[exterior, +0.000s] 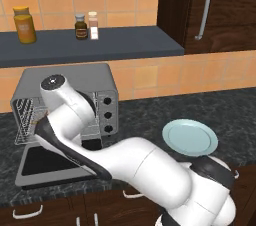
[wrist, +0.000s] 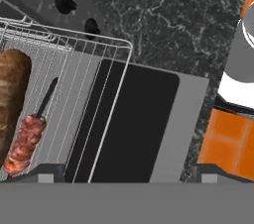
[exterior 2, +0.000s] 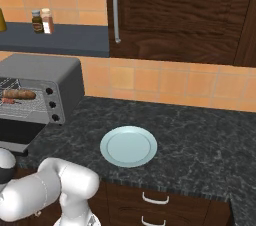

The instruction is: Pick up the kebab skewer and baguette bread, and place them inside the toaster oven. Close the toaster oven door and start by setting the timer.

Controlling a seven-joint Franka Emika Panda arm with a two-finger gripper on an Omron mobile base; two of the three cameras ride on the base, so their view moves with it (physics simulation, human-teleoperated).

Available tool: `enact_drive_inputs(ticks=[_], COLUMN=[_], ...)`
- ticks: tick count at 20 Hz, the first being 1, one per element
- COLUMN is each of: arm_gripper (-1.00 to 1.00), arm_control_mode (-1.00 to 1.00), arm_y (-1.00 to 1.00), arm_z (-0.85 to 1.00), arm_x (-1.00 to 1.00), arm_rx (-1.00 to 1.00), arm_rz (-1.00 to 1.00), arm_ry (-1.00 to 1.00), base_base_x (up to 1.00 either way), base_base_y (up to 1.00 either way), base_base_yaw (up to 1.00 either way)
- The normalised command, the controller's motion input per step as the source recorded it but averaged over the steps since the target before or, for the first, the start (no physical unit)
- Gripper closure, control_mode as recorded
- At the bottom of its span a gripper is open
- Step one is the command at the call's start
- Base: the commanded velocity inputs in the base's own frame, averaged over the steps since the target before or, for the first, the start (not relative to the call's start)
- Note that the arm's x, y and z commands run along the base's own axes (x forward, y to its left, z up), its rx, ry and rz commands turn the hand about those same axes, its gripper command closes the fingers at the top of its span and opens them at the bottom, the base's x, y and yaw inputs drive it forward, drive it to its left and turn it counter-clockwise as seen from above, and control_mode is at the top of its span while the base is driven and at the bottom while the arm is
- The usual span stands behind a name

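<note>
On the dark speckled worktop [exterior 2: 200, 135], a pale blue plate [exterior 2: 128, 146] is seen lying bare, well apart to the right of the toaster oven [exterior: 75, 82]. Much of the oven's front is blocked in the left base view by the white arm, which is bent across it. Above, on a dark shelf [exterior: 100, 45], a yellow jar [exterior: 25, 25] and two small spice bottles [exterior: 86, 25] are stood against orange tiles, with a dark wood cabinet [exterior 2: 175, 10] and its long handle to the right. The toaster oven door [wrist: 134, 129] is folded down flat onto the worktop, its dark glass facing up. Inside, on the wire rack [wrist: 79, 94], the baguette bread [wrist: 12, 99] is laid lengthwise, and the kebab skewer [wrist: 27, 141] is laid just beside it, nearer the door. Black knobs [exterior: 107, 115] are lined down the oven's right side. The claw [wrist: 124, 178] is held above the open door with fingertips [wrist: 47, 172] set wide apart, released, nothing between them.
</note>
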Motion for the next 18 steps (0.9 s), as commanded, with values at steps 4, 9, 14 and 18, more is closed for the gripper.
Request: enact_drive_inputs(ticks=[4,9,14,18], arm_gripper=[-1.0,-1.0,-1.0,-1.0], arm_control_mode=[-1.0,-1.0,-1.0,-1.0], arm_y=[-0.38,-0.27,-0.01,0.0], arm_z=[0.0,-0.11,-0.07,-0.01], arm_x=[-0.23,-0.12,-0.05,-0.14], arm_rx=[-0.07,-0.15,-0.26,-0.3], arm_rz=[0.4,0.42,0.36,0.29], arm_ry=[-0.01,-0.08,-0.19,0.0], base_base_x=[0.0,0.0,0.0,0.0], base_base_y=[0.0,0.0,0.0,0.0], base_base_yaw=[0.0,0.0,0.0,0.0])
